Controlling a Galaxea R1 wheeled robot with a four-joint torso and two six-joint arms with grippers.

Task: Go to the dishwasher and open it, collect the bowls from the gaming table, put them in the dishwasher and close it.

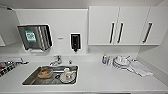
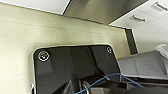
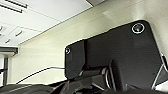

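Observation:
I face a white kitchen counter (image 1: 100, 77) with a steel sink (image 1: 30, 80) set into it. The dishwasher, the bowls and the gaming table are out of view. A thin dark strip (image 1: 107, 93) runs under the counter's front edge; I cannot tell what it is. In the sink lie a brownish-orange item (image 1: 45, 73) and white dishes (image 1: 67, 75). The left wrist view looks past the robot's dark plate (image 2: 75, 67) at a pale surface and white cupboard fronts (image 2: 150, 12). In the right wrist view the dark plate (image 3: 120, 55) stands before a pale wall.
White wall cupboards (image 1: 120, 25) with dark handles hang at the upper right. On the counter's right stand stacked white plates and cups (image 1: 121, 62), a small bottle (image 1: 104, 59) and a cloth (image 1: 140, 68). A tap (image 1: 57, 60), a soap dispenser (image 1: 75, 41) and a towel dispenser (image 1: 35, 37) line the back wall.

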